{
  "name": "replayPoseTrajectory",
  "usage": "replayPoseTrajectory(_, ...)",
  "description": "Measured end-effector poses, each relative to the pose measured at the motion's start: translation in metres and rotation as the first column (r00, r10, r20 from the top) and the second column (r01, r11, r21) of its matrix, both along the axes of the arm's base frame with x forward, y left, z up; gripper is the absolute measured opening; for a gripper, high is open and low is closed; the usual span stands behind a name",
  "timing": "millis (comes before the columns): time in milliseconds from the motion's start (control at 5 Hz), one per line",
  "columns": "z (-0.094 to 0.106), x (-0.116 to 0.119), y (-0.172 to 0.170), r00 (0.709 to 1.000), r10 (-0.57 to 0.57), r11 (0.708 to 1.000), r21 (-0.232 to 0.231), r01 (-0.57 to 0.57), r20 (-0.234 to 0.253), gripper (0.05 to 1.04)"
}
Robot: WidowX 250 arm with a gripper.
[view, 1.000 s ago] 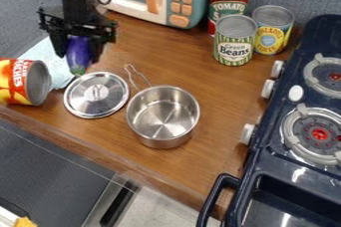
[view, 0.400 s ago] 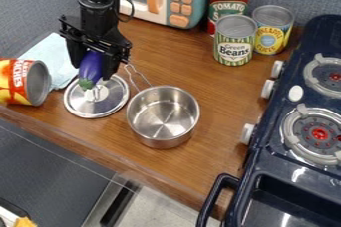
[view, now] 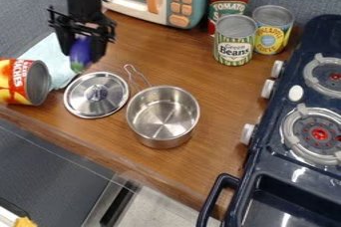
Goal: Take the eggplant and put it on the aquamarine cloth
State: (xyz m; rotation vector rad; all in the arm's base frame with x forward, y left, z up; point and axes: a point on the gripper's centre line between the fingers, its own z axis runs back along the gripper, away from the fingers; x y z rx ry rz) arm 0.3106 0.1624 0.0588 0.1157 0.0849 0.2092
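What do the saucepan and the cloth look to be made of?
The saucepan looks like polished metal, probably stainless steel, given its bright streaked reflections. The aquamarine cloth seems to be thin matte fabric, since it shows no shine; the fibre is unclear.

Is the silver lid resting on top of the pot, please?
No, the lid lies on the wooden counter beside the pot, whose open inside shows.

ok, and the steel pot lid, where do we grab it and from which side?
I'd take the center knob, jaws straight down from above, once the eggplant is out of them. The lid lies flat, knob up; its wide, thin rim on the counter looks harder to pinch.
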Motion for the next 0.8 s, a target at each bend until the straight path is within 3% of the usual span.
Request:
replayPoseTrajectory(200, 0.000, 0.017, 0.025, 0.997, 0.073, 0.996, -0.048, -0.073, -0.005, 0.747)
replayPoseTrajectory(400, -0.003, 0.024, 0.053, 0.988, 0.155, 0.986, -0.066, -0.156, -0.018, 0.747)
replayPoseTrajectory(800, -0.006, 0.025, 0.064, 0.982, 0.190, 0.980, -0.053, -0.191, -0.023, 0.747)
